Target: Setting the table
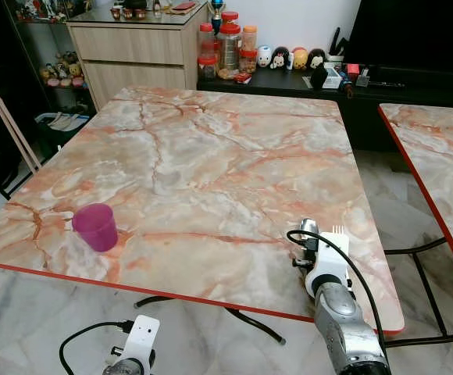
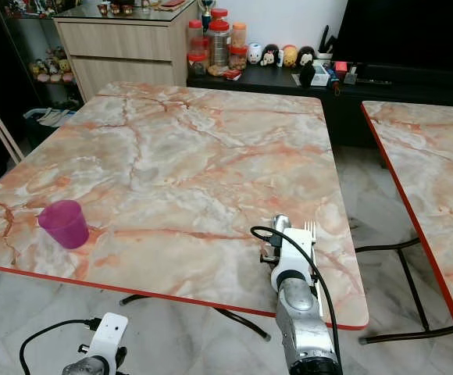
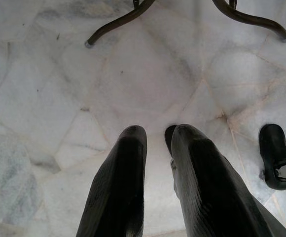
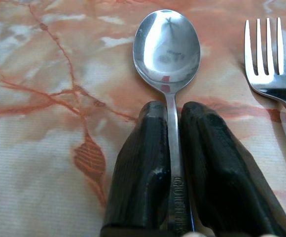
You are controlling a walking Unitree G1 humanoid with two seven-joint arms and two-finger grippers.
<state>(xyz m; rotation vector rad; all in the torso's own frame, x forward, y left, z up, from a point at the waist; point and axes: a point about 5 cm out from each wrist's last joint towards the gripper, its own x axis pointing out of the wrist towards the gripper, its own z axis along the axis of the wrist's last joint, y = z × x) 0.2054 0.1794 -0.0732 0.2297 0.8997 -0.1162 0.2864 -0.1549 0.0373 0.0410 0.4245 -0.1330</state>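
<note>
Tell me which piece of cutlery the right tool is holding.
The spoon: its handle sits between the right tool's fingers. The fork lies free on the table beside it.
</note>
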